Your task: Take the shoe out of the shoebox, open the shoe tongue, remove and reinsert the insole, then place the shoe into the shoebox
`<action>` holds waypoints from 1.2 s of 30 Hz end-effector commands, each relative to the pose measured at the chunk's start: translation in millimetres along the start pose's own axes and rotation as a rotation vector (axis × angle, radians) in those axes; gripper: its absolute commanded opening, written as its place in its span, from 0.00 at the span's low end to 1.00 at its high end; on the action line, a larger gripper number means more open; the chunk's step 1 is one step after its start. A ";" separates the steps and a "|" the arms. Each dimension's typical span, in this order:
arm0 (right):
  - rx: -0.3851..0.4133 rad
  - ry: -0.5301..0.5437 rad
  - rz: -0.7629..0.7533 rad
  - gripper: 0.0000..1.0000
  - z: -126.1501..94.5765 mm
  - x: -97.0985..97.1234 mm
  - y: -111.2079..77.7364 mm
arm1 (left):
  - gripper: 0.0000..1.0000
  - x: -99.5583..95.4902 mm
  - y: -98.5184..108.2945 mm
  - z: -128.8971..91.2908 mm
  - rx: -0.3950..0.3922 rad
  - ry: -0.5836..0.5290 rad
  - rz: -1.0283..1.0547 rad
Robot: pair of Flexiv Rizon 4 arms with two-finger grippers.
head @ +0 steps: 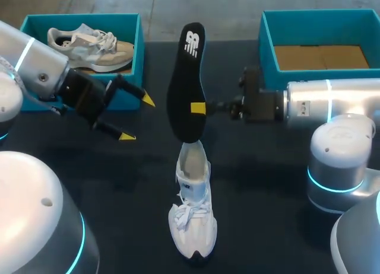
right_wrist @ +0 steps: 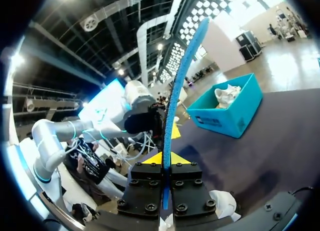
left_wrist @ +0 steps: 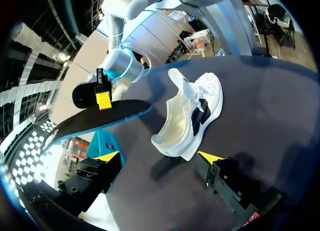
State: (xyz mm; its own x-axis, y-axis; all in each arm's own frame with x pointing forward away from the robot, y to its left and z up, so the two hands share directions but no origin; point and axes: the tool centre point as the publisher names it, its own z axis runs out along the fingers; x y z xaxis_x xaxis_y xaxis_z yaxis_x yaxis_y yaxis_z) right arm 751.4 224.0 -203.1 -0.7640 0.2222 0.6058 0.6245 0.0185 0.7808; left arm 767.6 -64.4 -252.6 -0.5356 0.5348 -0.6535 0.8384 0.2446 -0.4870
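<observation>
Yellow-tipped, the right gripper (head: 199, 108) is clamped on the black insole (head: 187, 72) at mid-frame, holding it on edge above the heel of the white shoe (head: 193, 220) at lower centre of the dark table (head: 267, 226). The left gripper (head: 137, 118) hangs with fingers spread at centre left, near the teal shoebox (head: 140, 54) in the upper left, which holds a beige shoe (head: 89, 45); a second shoebox (head: 267, 48) sits in the upper right.

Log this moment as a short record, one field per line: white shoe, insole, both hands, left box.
white shoe: on the table, not held
insole: off the table, near the white shoe's heel
right hand: shut on insole
left hand: open, holding nothing
left box: holds a tan shoe
</observation>
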 end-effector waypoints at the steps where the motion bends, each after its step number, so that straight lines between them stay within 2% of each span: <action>1: 0.030 -0.002 -0.016 0.00 17.0 -17.1 -4.0 | 1.00 -3.2 14.9 13.2 0.009 0.024 -0.033; 12: 0.029 0.005 -0.100 0.00 12.3 -33.2 -17.1 | 1.00 7.8 30.6 37.3 0.009 0.074 -0.145; 20: 0.044 0.006 -0.132 0.00 10.9 -38.5 -27.3 | 1.00 14.9 37.1 41.9 0.022 0.071 -0.199; 27: 0.025 0.009 -0.162 0.00 6.3 -44.5 -39.5 | 1.00 20.8 38.7 47.7 0.038 0.076 -0.201; 30: 0.075 -0.052 -0.131 0.00 8.6 -53.8 -49.7 | 1.00 25.1 39.8 52.7 0.011 0.132 -0.210; 32: 0.079 -0.043 -0.079 0.00 9.5 -60.4 -59.2 | 1.00 25.1 39.8 52.7 0.011 0.132 -0.210; 36: 0.079 -0.043 -0.079 0.00 9.5 -60.4 -59.2 | 1.00 25.1 39.8 52.7 0.011 0.132 -0.210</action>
State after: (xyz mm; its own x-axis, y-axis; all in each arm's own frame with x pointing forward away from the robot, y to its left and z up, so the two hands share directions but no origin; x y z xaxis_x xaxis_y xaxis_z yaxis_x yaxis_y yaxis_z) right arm 760.2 215.0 -288.5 -0.8062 0.2542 0.5342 0.5725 0.1073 0.8129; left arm 781.1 -83.1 -319.2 -0.6806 0.5702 -0.4600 0.7083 0.3518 -0.6120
